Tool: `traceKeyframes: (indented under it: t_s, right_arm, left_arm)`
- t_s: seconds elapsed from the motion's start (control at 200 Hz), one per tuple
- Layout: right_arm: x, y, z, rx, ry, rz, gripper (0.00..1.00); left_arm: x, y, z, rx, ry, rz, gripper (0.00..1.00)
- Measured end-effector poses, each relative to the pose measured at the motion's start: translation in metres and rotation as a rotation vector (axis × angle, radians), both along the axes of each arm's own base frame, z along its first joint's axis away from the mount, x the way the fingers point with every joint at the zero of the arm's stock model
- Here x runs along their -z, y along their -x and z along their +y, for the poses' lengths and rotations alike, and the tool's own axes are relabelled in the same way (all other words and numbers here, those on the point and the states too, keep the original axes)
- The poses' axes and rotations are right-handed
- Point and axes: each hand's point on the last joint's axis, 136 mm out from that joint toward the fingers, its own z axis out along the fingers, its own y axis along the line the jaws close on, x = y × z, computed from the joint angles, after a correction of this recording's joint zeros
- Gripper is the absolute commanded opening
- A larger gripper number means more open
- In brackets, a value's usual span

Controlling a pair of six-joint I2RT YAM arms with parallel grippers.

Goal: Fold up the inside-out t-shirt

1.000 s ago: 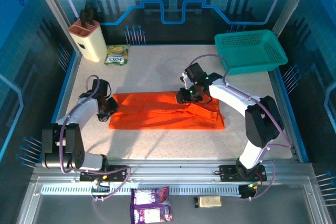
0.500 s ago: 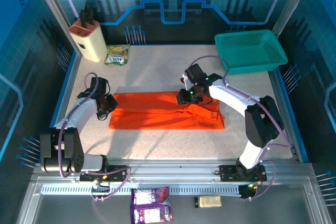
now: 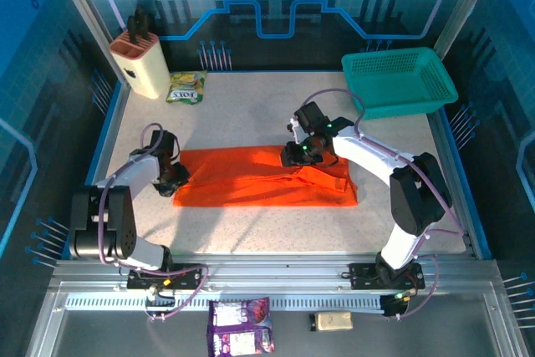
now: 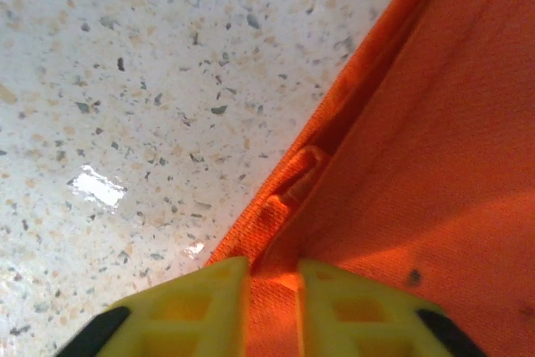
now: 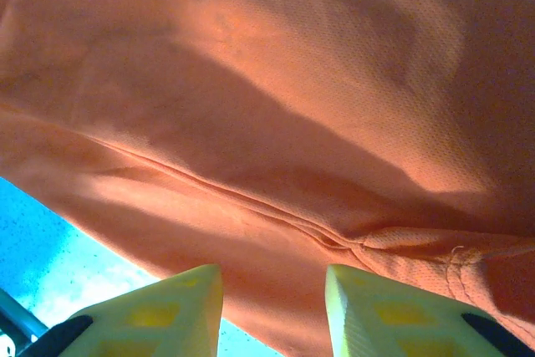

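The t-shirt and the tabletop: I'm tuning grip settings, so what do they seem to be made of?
The t-shirt looks like soft matte knit cloth: a fine mesh-like weave, wrinkles and a stitched seam show. The tabletop looks like speckled stone or a terrazzo-style laminate, I cannot tell which, fairly smooth, with a bright glare spot.

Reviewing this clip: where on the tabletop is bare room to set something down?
Free: the far middle strip between the green snack packet and the teal plastic mesh basket, and the near strip between the bright orange cloth t-shirt and the front rail. Crowded: the centre under the shirt, and the cream knife block corner.
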Motion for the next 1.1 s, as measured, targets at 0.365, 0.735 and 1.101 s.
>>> traceKeyframes:
  t_s: [0.365, 0.735, 1.101]
  right_arm:
    - [0.03, 0.0, 0.029, 0.001, -0.113, 0.134, 0.35]
    - [0.082, -0.002, 0.028, 0.033, -0.051, 0.207, 0.35]
    - [0.023, -0.037, -0.017, 0.052, -0.076, 0.068, 0.36]
  left_arm:
    - [-0.045, -0.03, -0.023, 0.061, 0.055, -0.142, 0.1]
    - [0.018, -0.015, -0.029, 0.05, 0.105, 0.013, 0.02]
    - [-0.007, -0.036, -0.022, 0.058, 0.095, -0.082, 0.15]
